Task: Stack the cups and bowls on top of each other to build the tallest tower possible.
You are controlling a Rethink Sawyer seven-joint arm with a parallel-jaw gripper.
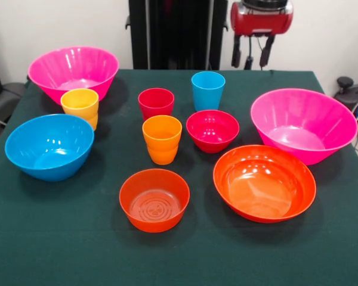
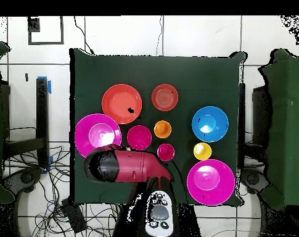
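All pieces stand apart and upright on the green table; nothing is stacked. In a loose middle cluster are the blue cup (image 1: 207,89), the red cup (image 1: 156,102), the orange cup (image 1: 161,138) and the small crimson bowl (image 1: 212,130). The yellow cup (image 1: 80,106) stands between a large pink bowl (image 1: 73,71) and the blue bowl (image 1: 49,146). On the right are the second pink bowl (image 1: 303,124) and the wide orange bowl (image 1: 264,182). The small orange bowl (image 1: 154,198) is at the front. My gripper (image 1: 250,62) hangs open and empty, high over the table near its far edge.
From above, the red arm (image 2: 124,165) lies across the table's edge nearest the robot's base and hides the blue cup. Bare green cloth (image 1: 59,238) runs along the front edge. Cables and floor tiles surround the table.
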